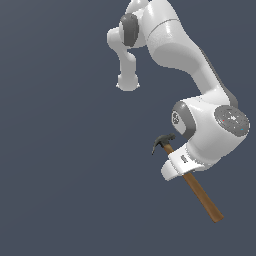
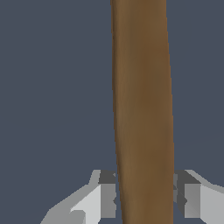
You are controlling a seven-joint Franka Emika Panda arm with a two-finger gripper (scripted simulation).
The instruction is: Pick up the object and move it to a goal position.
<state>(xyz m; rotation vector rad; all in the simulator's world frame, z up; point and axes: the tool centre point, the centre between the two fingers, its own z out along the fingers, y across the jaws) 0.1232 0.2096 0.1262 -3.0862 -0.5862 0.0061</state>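
Note:
The object is a claw hammer with a brown wooden handle (image 1: 202,195) and a dark curved head (image 1: 162,141). It lies slanted in the exterior view, with the head up-left and the handle end down-right. My gripper (image 1: 180,169) sits over the handle just below the head, and the white hand hides that stretch. In the wrist view the handle (image 2: 142,87) is in the gap of the gripper (image 2: 144,194). A grey finger (image 2: 107,194) is on one side and the other finger (image 2: 183,194) on the opposite side. The head is out of the wrist view.
The white arm (image 1: 200,65) arches above the hammer from the top of the exterior view. A plain dark blue-grey surface (image 1: 60,175) lies all around, and no other objects or goal marker show.

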